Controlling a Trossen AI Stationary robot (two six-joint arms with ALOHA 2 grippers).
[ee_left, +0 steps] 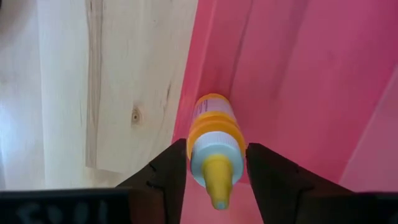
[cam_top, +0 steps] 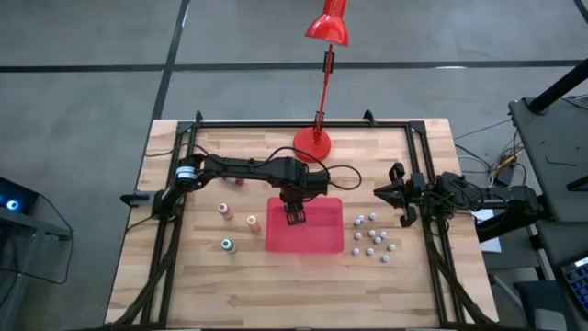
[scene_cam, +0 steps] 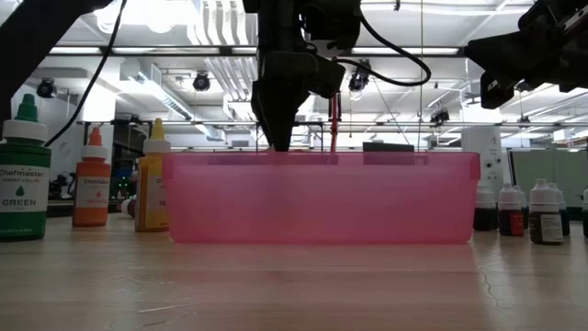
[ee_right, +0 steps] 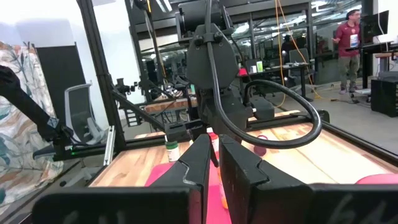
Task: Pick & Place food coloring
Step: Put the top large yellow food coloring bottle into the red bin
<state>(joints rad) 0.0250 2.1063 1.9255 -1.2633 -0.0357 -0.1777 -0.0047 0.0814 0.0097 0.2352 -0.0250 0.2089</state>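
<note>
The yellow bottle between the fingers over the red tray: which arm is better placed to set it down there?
Left. The left gripper already has the yellow bottle between its fingers, inside the red tray. The right gripper waits shut at the table's right edge, away from the tray.

The only lettering that reads clearly is on the green-capped bottle (scene_cam: pixel 22 170) at the far edge of the low view: its pale label carries the brand "Chefmaster" in small type and, lower down, the word "GREEN" in capitals. The orange bottle (scene_cam: pixel 92 179) beside it has a label with lines of print, but they are too small to make out. The yellow bottle (scene_cam: pixel 152 179) shows no legible words. The small dark bottles (scene_cam: pixel 522 210) past the tray have pale labels whose print cannot be read. The bottle (ee_left: pixel 214 137) seen from the left wrist has a strip of label at its side, unreadable.
</note>
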